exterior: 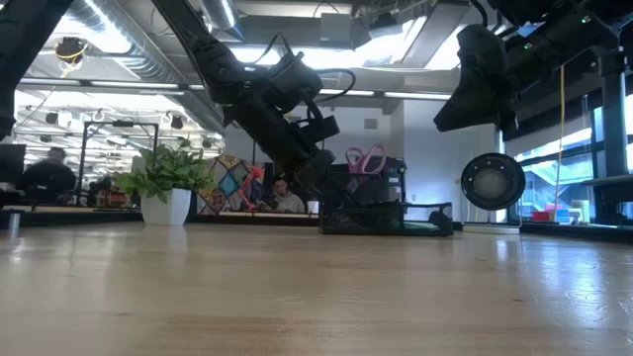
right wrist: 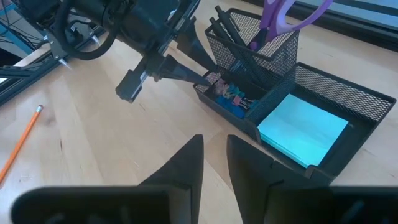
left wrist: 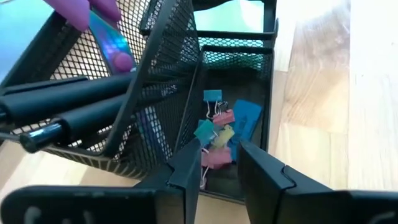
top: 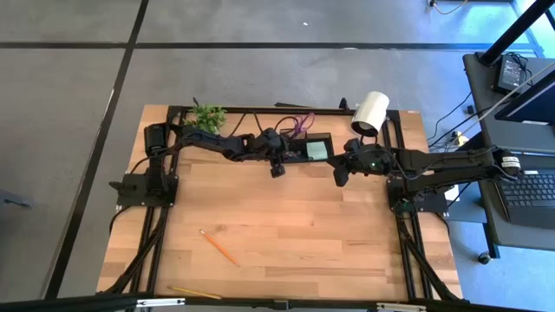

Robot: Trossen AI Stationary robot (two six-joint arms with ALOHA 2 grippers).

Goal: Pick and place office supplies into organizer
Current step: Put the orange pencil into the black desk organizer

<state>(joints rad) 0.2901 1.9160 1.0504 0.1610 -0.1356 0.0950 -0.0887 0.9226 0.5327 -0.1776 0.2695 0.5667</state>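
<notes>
A black wire-mesh desk organizer sits near the upper middle of the overhead frame, at the far edge of a light wooden table. The left gripper hangs just over its small front compartment, fingers slightly parted and empty. Below them lies a heap of small pink, teal, yellow and blue binder clips. The right gripper hovers right of centre, fingers narrowly parted and holding nothing.

The organizer's taller cup holds thin black pens and purple-handled scissors. A light blue-green sticky-note pad lies flat in the wide low compartment.

An orange pencil lies lower left of centre on the table, and a yellow pencil lies near the bottom edge; both probably still need collecting.

Likely risks: the left fingers sit close to the mesh wall, so lifting at an angle could snag and drag the light organizer. The two arms are near each other and could collide.
</notes>
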